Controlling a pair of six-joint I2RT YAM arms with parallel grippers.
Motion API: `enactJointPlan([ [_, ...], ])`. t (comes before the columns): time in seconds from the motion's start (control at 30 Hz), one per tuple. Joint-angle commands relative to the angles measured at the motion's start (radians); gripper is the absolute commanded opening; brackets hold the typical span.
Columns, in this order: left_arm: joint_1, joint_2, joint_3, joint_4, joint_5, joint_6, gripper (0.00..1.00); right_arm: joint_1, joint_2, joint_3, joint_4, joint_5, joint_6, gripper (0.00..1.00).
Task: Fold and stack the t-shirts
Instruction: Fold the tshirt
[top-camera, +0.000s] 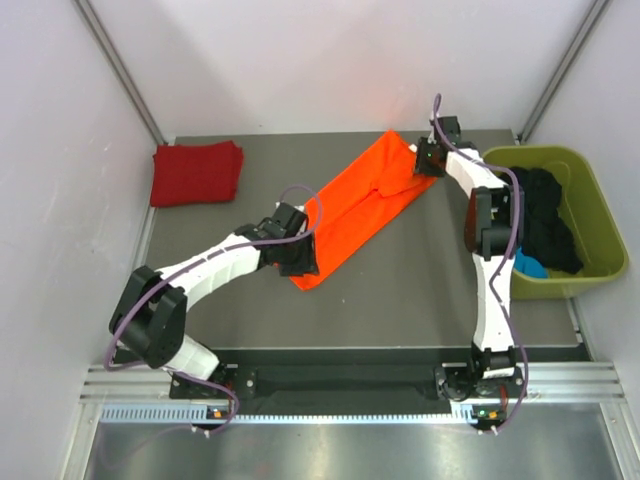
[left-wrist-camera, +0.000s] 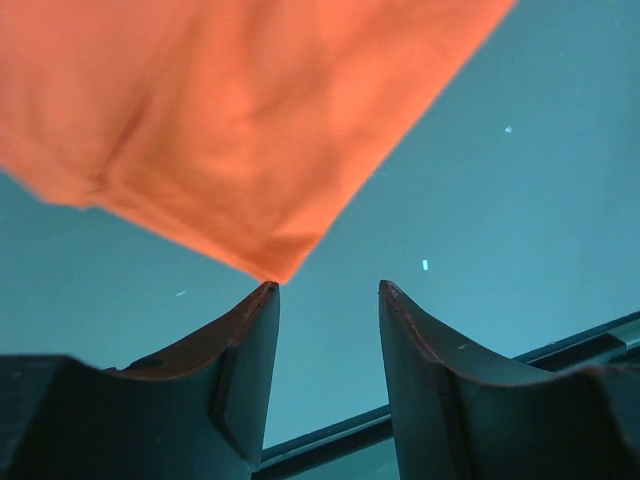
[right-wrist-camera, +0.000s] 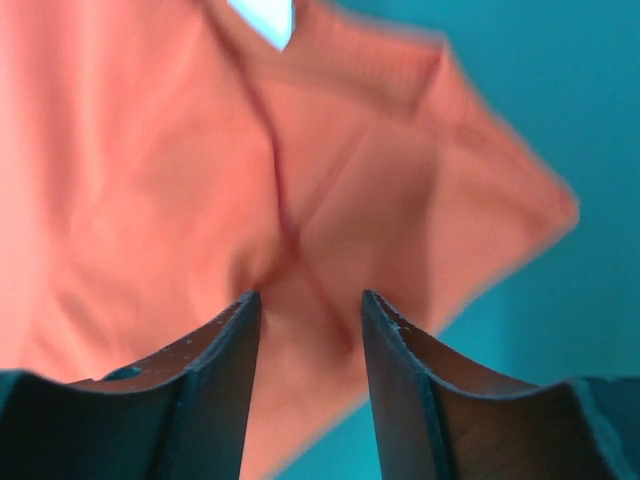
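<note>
The orange t-shirt (top-camera: 365, 205), folded into a long strip, lies diagonally on the grey surface (top-camera: 400, 290). The left gripper (top-camera: 298, 258) is at its near end and the right gripper (top-camera: 428, 160) at its far end. The dark red t-shirt (top-camera: 196, 172) lies folded in the far left corner. On the right, an olive-green tub (top-camera: 560, 285) holds dark clothes (top-camera: 545, 215).
</note>
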Motion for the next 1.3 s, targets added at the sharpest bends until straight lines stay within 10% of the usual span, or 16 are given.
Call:
enactJointPlan([
  [0.0,-0.034,0.028,-0.010,0.094,-0.031,0.005,0.49,0.000,-0.212,-0.139,0.084,-0.044,0.012,0.46],
  [0.57,-0.152,0.186,0.025,0.044,-0.290,0.137,0.44,0.000,-0.968,-0.730,0.235,-0.135,0.093,0.58],
  [0.97,-0.314,0.227,0.071,-0.077,-0.379,0.005,0.09,-0.001,-1.126,-0.868,0.170,-0.138,0.063,0.60],
  [1.27,-0.448,0.313,0.197,-0.030,-0.223,-0.180,0.15,-0.001,-1.287,-0.976,0.018,-0.101,0.087,0.61],
])
